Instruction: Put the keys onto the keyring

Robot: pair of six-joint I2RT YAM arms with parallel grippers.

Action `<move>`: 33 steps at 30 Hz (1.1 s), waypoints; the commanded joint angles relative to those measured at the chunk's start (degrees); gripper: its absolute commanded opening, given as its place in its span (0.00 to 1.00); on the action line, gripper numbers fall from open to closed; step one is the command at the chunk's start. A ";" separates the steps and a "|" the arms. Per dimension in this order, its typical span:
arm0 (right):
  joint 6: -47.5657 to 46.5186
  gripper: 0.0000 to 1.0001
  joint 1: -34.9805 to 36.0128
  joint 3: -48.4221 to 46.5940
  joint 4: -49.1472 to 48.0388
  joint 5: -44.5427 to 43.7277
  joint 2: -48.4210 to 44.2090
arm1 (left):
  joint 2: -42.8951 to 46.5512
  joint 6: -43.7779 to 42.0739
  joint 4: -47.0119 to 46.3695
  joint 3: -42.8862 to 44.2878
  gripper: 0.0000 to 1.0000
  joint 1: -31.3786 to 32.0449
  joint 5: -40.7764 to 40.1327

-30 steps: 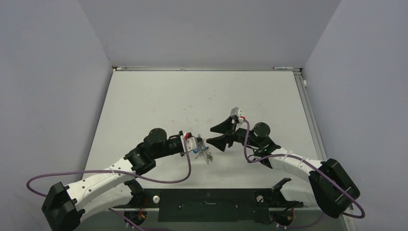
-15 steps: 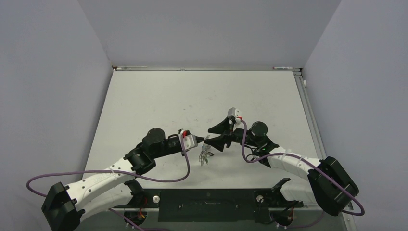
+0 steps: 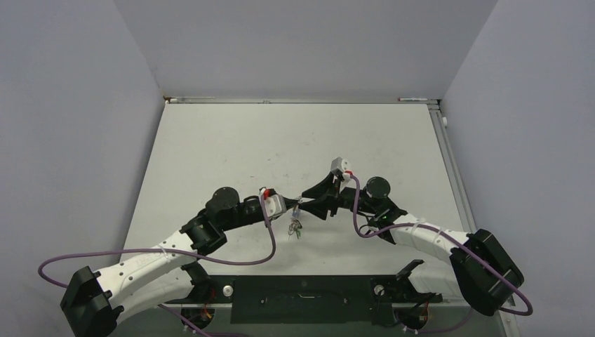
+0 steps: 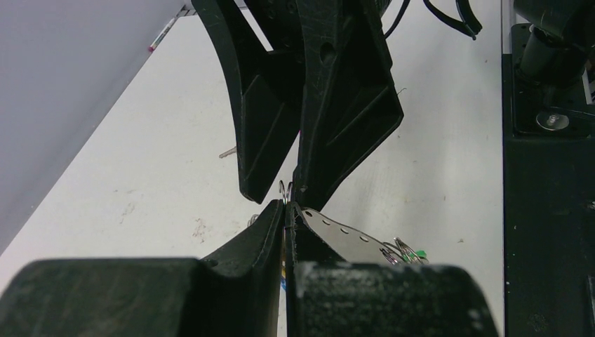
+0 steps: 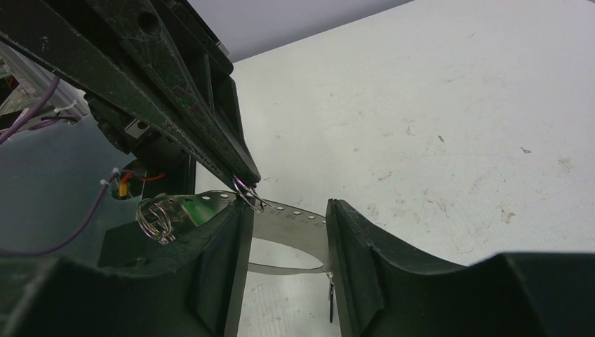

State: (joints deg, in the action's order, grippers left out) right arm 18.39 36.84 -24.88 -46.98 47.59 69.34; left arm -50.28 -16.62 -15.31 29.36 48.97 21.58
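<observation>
The keyring (image 5: 302,214) is a grey metal loop that looks here like a flat band with small holes; it also shows in the left wrist view (image 4: 347,235). My left gripper (image 4: 286,205) is shut on a small split ring (image 4: 283,189) at the loop's top edge. Small rings and a green key head (image 4: 419,253) hang on the band. The bunch of keys (image 3: 297,226) dangles under both gripper tips. My right gripper (image 5: 288,225) is open, its jaws either side of the band, tip to tip with the left gripper (image 3: 297,206). The other key heads are hidden.
The white table (image 3: 231,140) is walled at the left, back and right. A black mounting rail (image 3: 302,298) runs along the near edge between the arm bases. Purple cables (image 3: 273,239) loop off both wrists.
My right gripper has closed partway at the left gripper's tip. The left gripper has lifted a little, and the keys still hang under it.
</observation>
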 commanded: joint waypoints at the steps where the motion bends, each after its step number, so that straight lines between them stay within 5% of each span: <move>1: -1.25 0.45 0.62 -2.45 -2.06 1.45 -2.51 | 1.06 1.83 -6.96 0.63 0.00 0.29 5.18; 12: -1.54 0.47 1.30 -2.24 -1.52 3.01 -6.33 | 1.33 3.51 -9.20 0.10 0.00 0.28 9.46; 22: -3.94 0.60 2.42 -3.35 4.12 2.17 -11.29 | 1.74 7.09 -14.20 -0.91 0.00 0.12 10.31; 27: -5.50 0.42 2.78 -4.65 7.40 2.03 -11.80 | 2.24 8.10 -15.67 -1.22 0.00 -0.16 10.52; 33: -7.41 0.53 3.16 -4.31 10.74 -1.74 -14.31 | 2.93 8.18 -16.19 -1.50 0.00 -0.34 9.48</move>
State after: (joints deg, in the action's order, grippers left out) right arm 13.87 39.51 -27.40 -37.36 48.45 57.69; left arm -49.15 -9.52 -24.73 27.42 48.69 30.24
